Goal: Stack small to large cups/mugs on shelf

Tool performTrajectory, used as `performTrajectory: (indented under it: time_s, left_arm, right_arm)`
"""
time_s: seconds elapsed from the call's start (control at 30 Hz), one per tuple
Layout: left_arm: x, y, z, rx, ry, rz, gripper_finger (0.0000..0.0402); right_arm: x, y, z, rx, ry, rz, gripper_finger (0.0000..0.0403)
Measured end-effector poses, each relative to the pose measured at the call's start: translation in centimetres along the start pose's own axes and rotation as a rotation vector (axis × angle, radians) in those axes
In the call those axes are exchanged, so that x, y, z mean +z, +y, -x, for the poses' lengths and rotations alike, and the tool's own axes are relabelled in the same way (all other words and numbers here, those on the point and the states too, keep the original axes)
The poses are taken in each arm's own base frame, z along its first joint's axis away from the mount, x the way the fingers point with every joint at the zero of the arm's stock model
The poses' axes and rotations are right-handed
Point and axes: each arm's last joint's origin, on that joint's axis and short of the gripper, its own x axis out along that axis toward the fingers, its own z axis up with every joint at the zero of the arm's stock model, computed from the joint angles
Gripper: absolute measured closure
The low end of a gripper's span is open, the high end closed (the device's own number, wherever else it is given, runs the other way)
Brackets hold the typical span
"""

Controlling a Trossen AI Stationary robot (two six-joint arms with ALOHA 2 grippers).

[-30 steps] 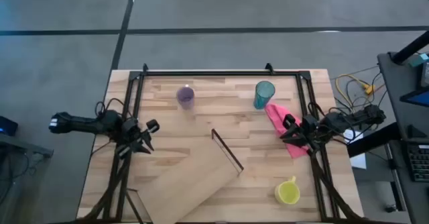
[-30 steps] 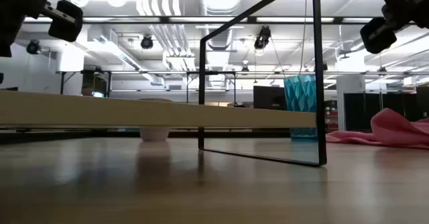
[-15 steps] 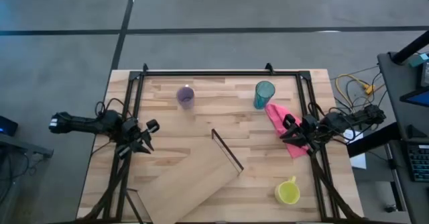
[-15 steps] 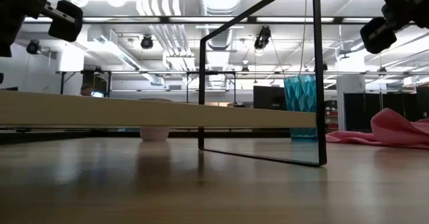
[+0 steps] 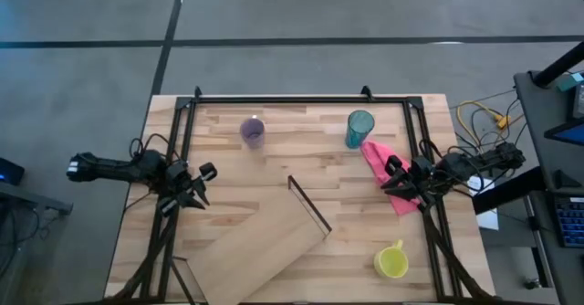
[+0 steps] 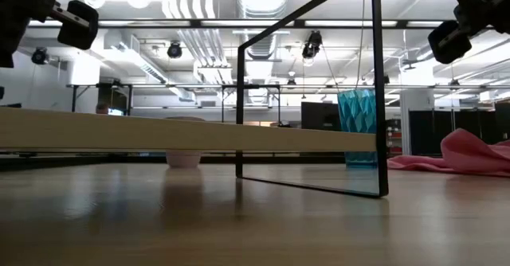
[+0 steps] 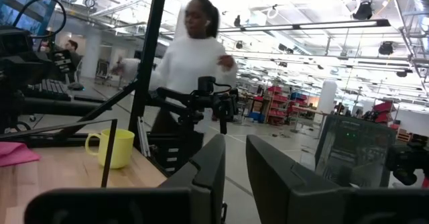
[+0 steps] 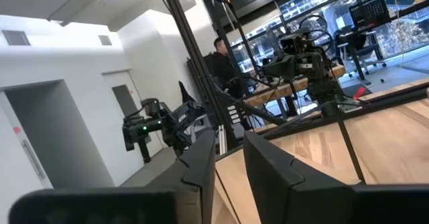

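Overhead view of a wooden table w/ two dark robot arms, one at each side edge. Left gripper sits over the table's left edge, fingers a narrow gap apart, holding nothing. Right gripper sits by the right edge, high over a pink cloth, fingers also a narrow gap apart & empty. Shelf, a long light-wood board w/ a thin dark metal frame upright at each end, lies diagonally across the table's near-centre; no cups on it. Purple cup stands at the far side, left of centre. Teal tumbler stands at the far side toward the right, touching the cloth's far end. Yellow mug stands near the front right corner, well apart from both. A person in white shows in the room beyond, in the left wrist view
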Motion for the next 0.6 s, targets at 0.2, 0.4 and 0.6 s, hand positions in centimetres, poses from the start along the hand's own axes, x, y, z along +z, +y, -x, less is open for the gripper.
performTrajectory:
  time_s: [0.2, 0.4, 0.6]
  left_arm:
    - [0.00, 0.00, 0.00, 0.000, 0.000, 0.000, 0.0354]
    - [0.00, 0.00, 0.00, 0.000, 0.000, 0.000, 0.0354]
    - [0.00, 0.00, 0.00, 0.000, 0.000, 0.000, 0.0354]
  right_arm:
    - [0.00, 0.00, 0.00, 0.000, 0.000, 0.000, 0.0323]
    - [0.00, 0.00, 0.00, 0.000, 0.000, 0.000, 0.0330]
    - [0.00, 0.00, 0.00, -0.001, 0.000, 0.000, 0.0325]
